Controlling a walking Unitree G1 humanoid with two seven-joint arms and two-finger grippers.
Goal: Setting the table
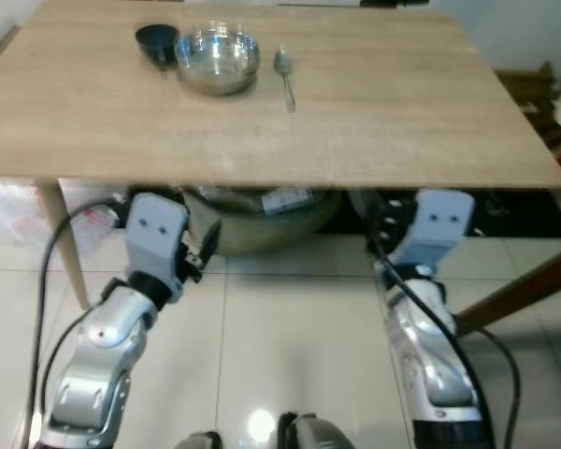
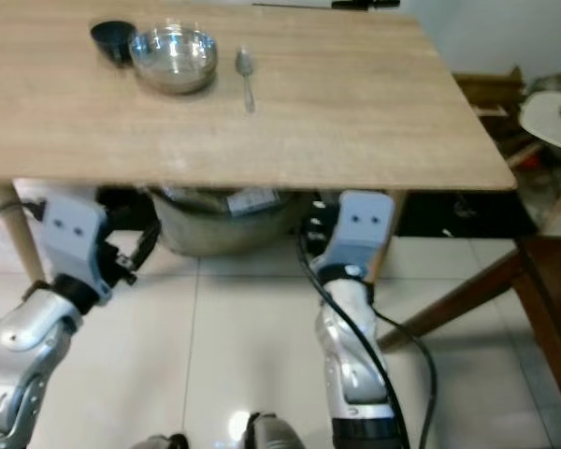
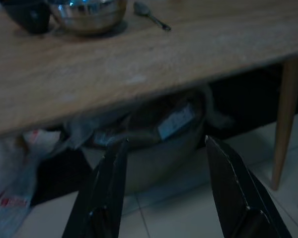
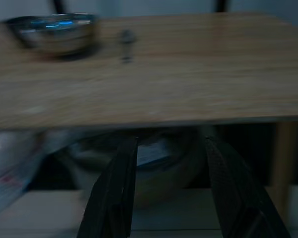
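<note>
Both tools point(image 3: 164, 188) low, spread; steel bowl point(image 1: 217, 58) beside spoon point(image 1: 284, 75).

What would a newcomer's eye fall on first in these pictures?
A shiny steel bowl stands at the far left of the pale wooden table, a small black cup on its left and a metal spoon on its right. Nearer, the open left gripper and open right gripper hang below the table edge.

Head views are bright, with lamp glare on the floor tiles point(image 1: 259, 423); wrist views are dim, the right one blurred.
</note>
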